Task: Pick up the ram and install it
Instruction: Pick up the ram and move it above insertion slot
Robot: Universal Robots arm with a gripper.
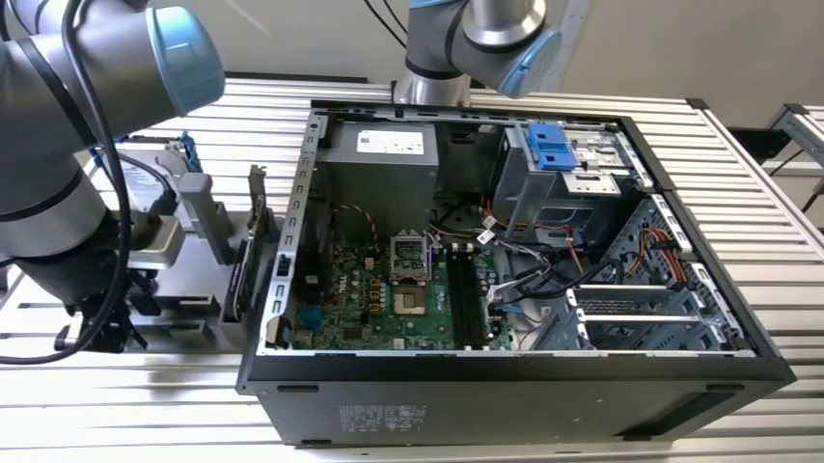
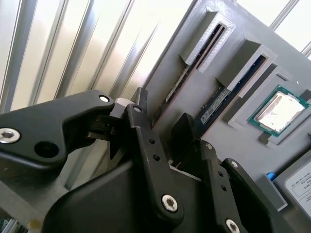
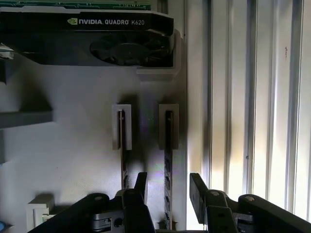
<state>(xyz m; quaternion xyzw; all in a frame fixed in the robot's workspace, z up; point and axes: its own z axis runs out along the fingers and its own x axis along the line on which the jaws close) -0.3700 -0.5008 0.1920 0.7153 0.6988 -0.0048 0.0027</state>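
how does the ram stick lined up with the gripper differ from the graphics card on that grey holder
Shape: the ram stick is a thin strip on edge in a narrow slot; the graphics card is a broad black block with a round fan. Place: the ram stick lies inside the open gripper, unclamped; the graphics card sits well clear of the gripper. Both rest on the grey holder.

1. Case (image 1: 515, 386) on table (image 1: 773, 424), holder (image 1: 180, 280) just beside it on the exterior view's left
2. Motherboard (image 1: 386, 289) in case, power supply (image 1: 380, 159) behind it
3. Holder: two slots (image 3: 121, 126) side by side; ram (image 3: 168, 155) on edge in one, between gripper (image 3: 168, 177) fingers, touching neither
4. Card (image 3: 97, 39) and CPU (image 2: 279, 109) on holder near slots
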